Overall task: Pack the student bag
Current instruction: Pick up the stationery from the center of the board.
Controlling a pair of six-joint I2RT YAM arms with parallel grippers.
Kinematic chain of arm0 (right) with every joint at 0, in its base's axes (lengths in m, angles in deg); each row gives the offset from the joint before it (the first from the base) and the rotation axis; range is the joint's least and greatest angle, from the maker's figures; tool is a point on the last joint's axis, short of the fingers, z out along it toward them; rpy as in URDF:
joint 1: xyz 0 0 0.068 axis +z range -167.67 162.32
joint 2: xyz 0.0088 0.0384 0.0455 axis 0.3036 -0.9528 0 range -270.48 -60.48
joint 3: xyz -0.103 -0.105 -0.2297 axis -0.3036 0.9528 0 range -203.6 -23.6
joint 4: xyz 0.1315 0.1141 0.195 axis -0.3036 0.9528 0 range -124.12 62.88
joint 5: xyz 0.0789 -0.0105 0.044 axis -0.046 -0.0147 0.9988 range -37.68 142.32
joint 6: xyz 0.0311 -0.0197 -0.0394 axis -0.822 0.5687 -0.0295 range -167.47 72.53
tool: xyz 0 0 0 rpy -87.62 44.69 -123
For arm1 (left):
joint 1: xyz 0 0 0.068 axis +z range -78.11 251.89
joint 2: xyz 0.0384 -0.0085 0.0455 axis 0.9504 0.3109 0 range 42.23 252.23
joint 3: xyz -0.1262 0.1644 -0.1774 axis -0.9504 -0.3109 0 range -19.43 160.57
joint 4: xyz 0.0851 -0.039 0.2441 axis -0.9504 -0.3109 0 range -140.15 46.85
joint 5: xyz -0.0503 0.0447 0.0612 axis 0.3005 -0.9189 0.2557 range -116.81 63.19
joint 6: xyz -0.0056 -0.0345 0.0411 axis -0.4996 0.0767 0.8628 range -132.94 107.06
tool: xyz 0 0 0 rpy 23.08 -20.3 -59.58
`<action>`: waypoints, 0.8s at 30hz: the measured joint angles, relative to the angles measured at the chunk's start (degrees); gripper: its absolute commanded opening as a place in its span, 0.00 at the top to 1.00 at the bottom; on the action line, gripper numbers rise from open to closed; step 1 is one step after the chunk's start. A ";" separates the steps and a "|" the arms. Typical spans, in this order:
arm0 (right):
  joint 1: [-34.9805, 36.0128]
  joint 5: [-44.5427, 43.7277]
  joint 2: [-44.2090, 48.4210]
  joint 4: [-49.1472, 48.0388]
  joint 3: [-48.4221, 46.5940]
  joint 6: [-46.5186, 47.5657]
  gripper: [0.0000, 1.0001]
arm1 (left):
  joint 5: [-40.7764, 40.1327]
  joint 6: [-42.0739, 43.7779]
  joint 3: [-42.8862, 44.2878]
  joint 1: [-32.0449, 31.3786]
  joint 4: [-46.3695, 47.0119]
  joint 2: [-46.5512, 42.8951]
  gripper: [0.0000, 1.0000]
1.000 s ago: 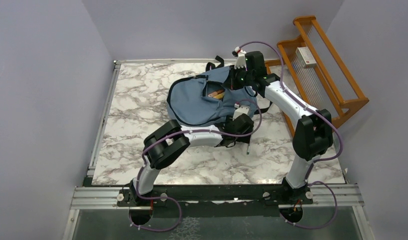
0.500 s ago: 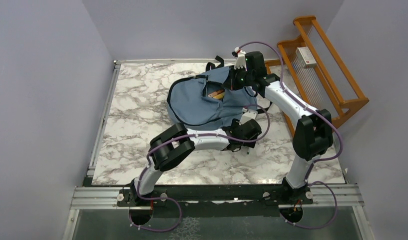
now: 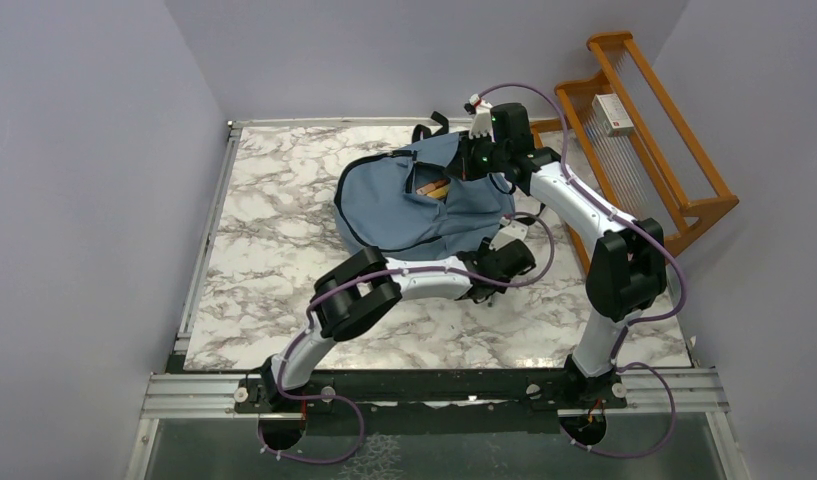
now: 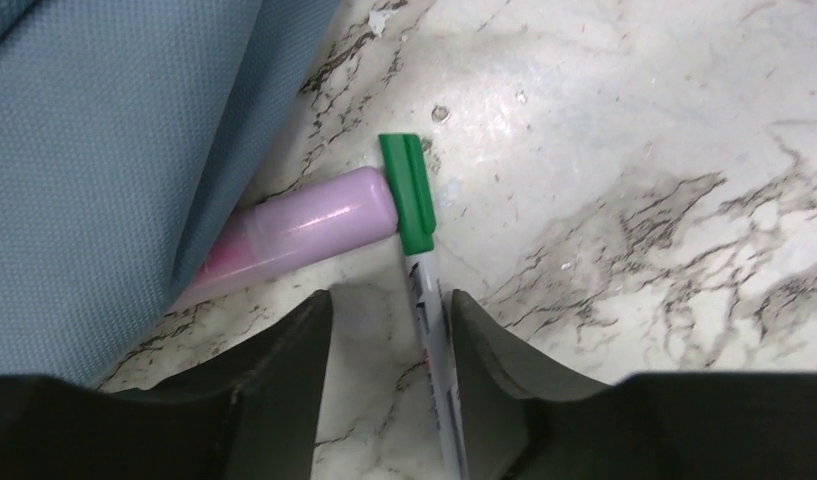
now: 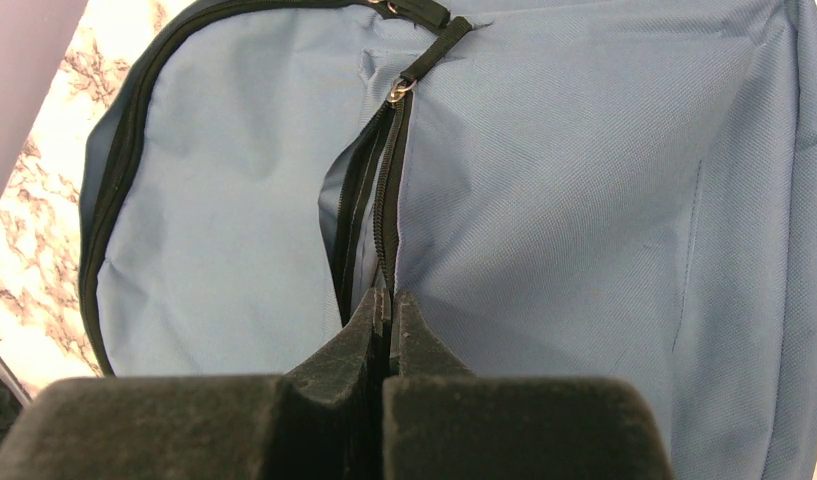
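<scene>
My left gripper (image 4: 389,305): jaws half apart, straddling one white pen with a green cap (image 4: 422,285), not pinching it. One lilac-pink plastic marker (image 4: 304,230) touches the cap, its other end under the edge of the one slate-blue fabric student bag (image 4: 84,130). Bare marble tabletop (image 4: 634,150) lies open beyond the pen. My right gripper (image 5: 388,305): clamped on the bag's fabric beside its open dark zipper (image 5: 384,190).

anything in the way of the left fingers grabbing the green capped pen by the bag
nothing visible. the green-capped pen lies bare on the table between the left fingers. the pink highlighter only touches its cap, past their tips, its other end under the student bag.
</scene>
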 measured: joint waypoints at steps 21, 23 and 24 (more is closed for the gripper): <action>0.00 0.00 0.92 -1.77 2.89 -0.07 0.99 | 11.78 8.92 -9.88 0.26 0.72 -8.20 1.00; 0.00 0.00 1.11 -2.43 3.34 -0.20 0.99 | 13.44 10.43 -12.61 0.35 0.83 -10.75 1.00; 0.00 0.00 1.22 -2.80 3.58 -0.33 0.99 | 14.08 10.84 -14.16 0.46 0.57 -12.41 1.00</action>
